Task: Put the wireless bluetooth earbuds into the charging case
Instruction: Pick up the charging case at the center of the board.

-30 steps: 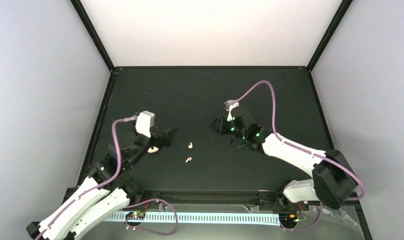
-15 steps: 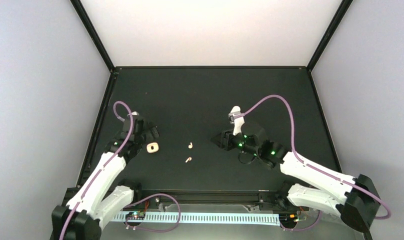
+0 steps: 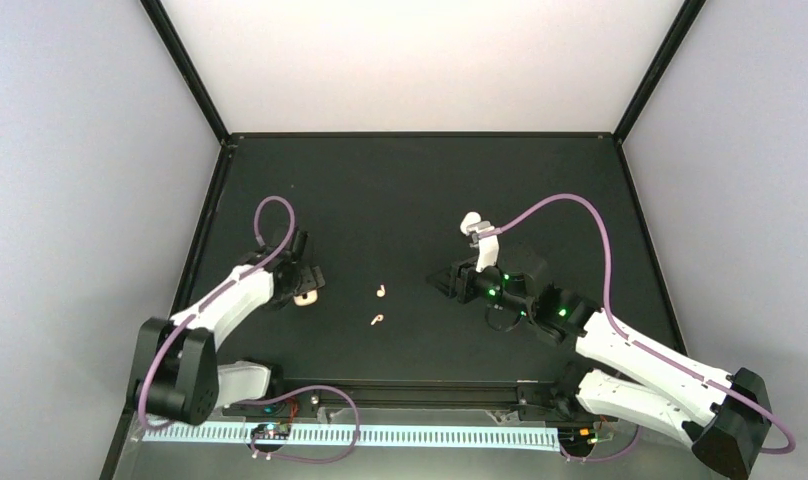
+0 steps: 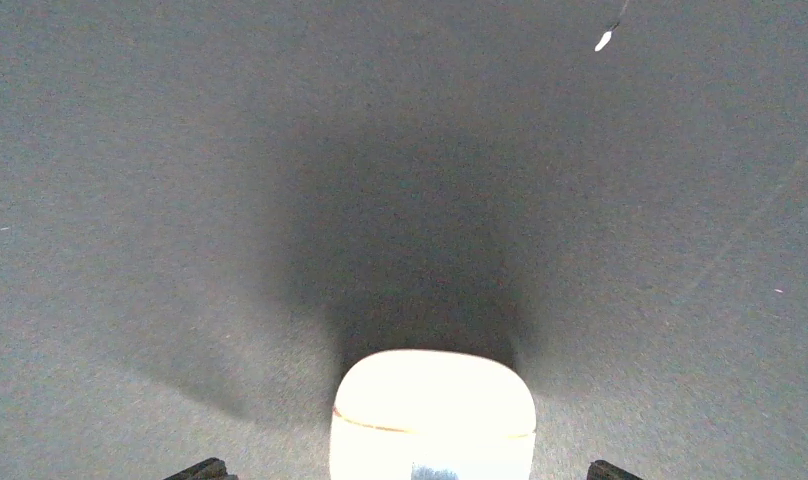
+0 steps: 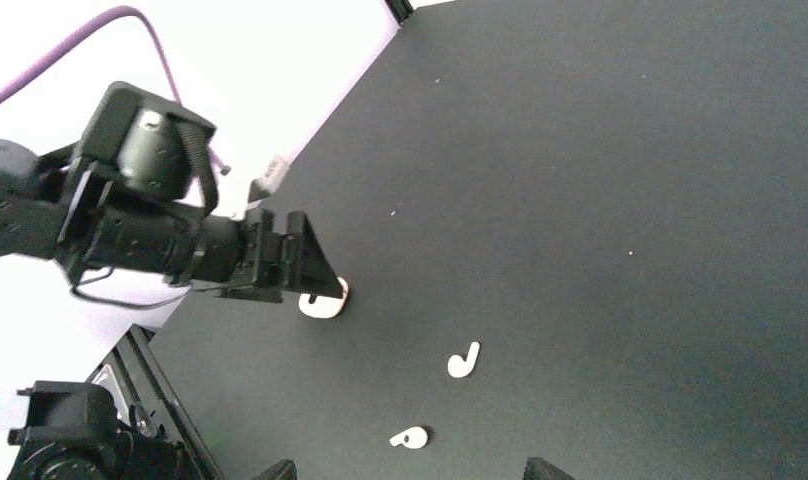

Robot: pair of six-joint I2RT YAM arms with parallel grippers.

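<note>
Left of centre in the overhead view, we see the small cream-white rounded-square charging case (image 3: 304, 297) lying on the matte black table (image 3: 410, 190), just below the tip of the left gripper (image 3: 302, 274). In the left wrist view the charging case fills the bottom middle of the frame, glowing pale with a thin seam line across it. Two dark fingertips (image 4: 206, 468) peek in at the bottom edge on either side, clear of its walls, so we read the left gripper as spread wide and holding nothing. Near the middle of the overhead view lie two tiny pale pinkish-white earbuds (image 3: 381, 291) with short curved stems. The lower earbud (image 3: 377, 321) sits just below the upper one, and both lie apart from the case. Further right, the right gripper (image 3: 444, 283) points toward them. In its own wrist view its fingertips stand apart at the bottom edge with only bare table between them.
</note>
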